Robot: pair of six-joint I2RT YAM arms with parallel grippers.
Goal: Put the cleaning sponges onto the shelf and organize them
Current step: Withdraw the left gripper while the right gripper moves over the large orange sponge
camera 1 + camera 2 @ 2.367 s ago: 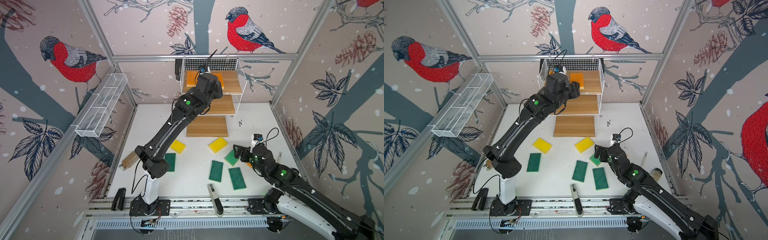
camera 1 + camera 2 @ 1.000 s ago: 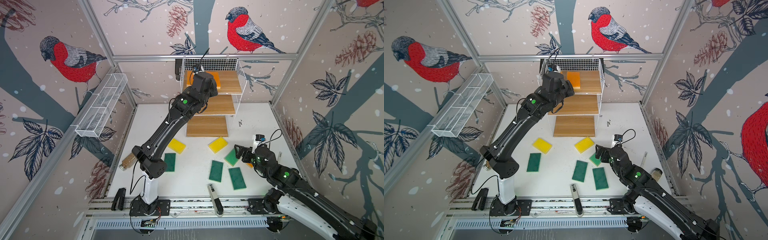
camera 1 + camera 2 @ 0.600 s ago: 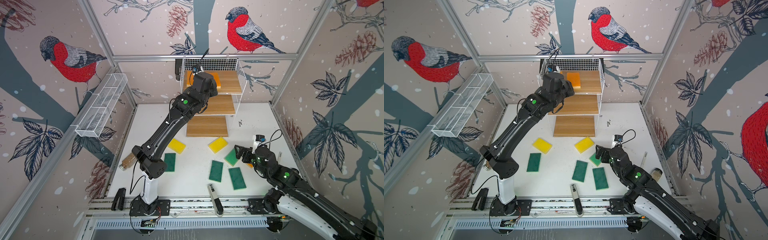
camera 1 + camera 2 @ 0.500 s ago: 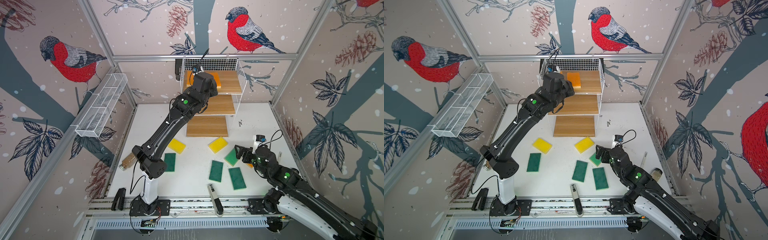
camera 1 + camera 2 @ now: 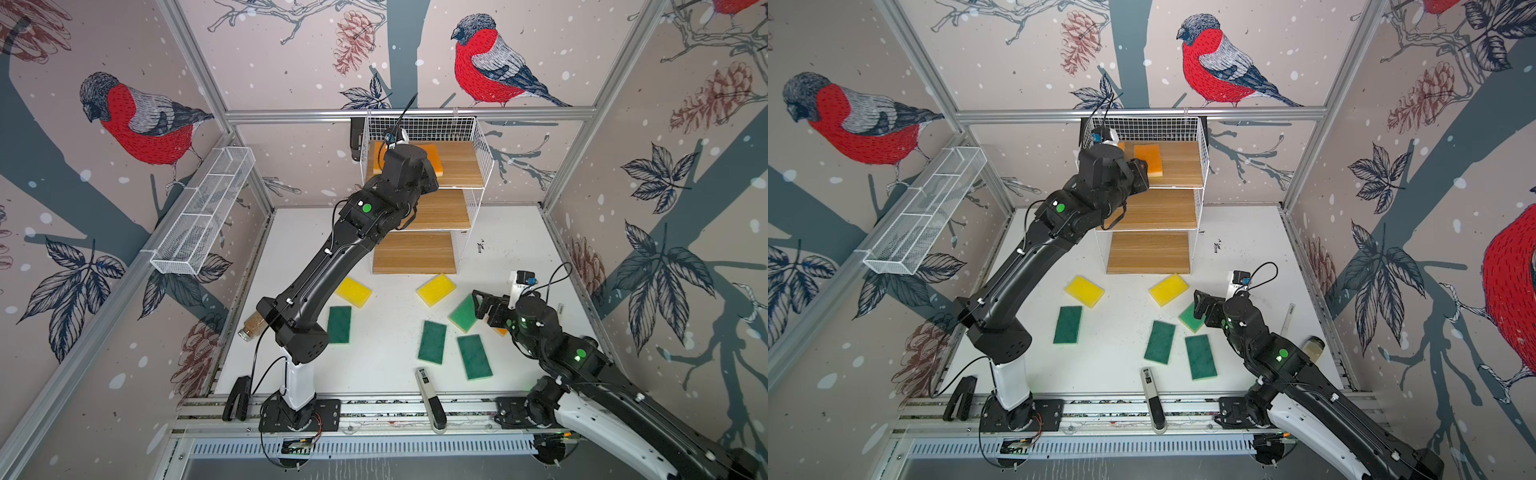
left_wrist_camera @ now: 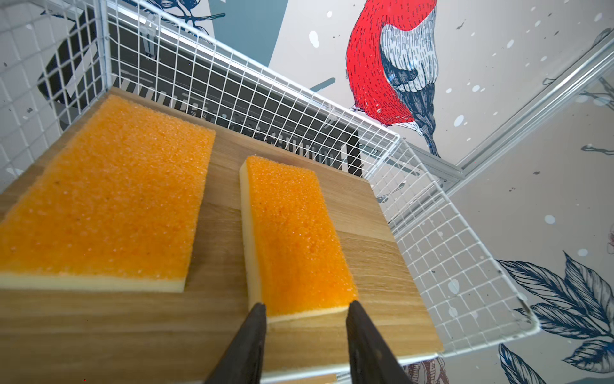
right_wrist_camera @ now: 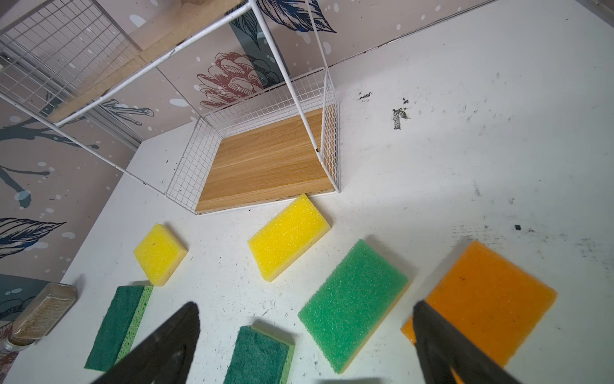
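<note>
There are nine sponges: three orange, two yellow and four green. Two orange sponges lie flat on the top board (image 5: 461, 168) of the shelf (image 5: 484, 158). One (image 6: 106, 199) sits in the shelf's back corner and the other (image 6: 295, 239) lies beside it, a little apart.

The left pincer (image 6: 305, 306) is at that board with its jaws partly parted. Its tips flank the near end of the second sponge; I cannot tell whether they touch it.

On the desk (image 5: 374, 365) in front of the shelf lie two yellow sponges (image 5: 353, 292) (image 5: 436, 289). Farther from the shelf are four green sponges (image 5: 339, 324) (image 5: 432, 341) (image 5: 474, 356) (image 5: 463, 313) and the third orange sponge (image 7: 488, 299).

The right pincer (image 7: 305, 305) hovers there with its jaws spread wide, holding nothing. The lightest green sponge lies between its fingers, and the orange one is partly behind one finger.
</note>
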